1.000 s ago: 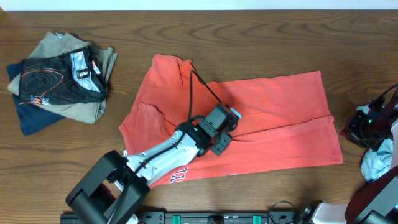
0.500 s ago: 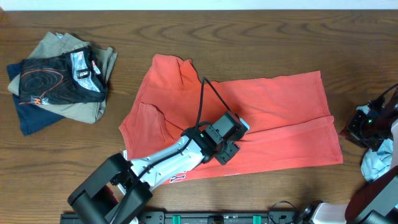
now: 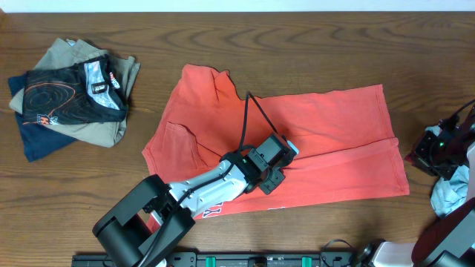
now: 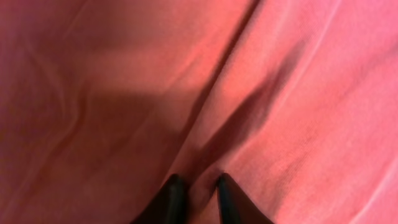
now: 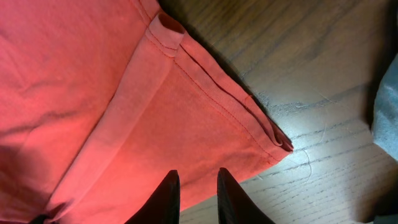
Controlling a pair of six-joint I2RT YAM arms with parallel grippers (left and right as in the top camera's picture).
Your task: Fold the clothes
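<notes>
The coral-red T-shirt (image 3: 326, 126) lies spread across the middle of the table, with white lettering (image 3: 211, 212) at its front edge. My left gripper (image 3: 273, 165) points down onto a crease near the shirt's centre. In the left wrist view the gripper (image 4: 198, 186) is closing on a small ridge of red cloth (image 4: 124, 93). My right gripper (image 5: 194, 180) hovers over the shirt's hemmed corner (image 5: 273, 140), jaws narrowly open with nothing between them. The right arm (image 3: 436, 152) stands at the table's right edge.
A stack of folded clothes (image 3: 70, 93) sits at the back left. A light-blue garment (image 3: 453, 191) lies bunched at the right edge beside the right arm, and it also shows in the right wrist view (image 5: 388, 99). Bare wooden table (image 3: 89, 185) surrounds the shirt.
My left gripper moved a little to the right over the shirt and its jaws are closing around a ridge of cloth. The right arm stayed still.
</notes>
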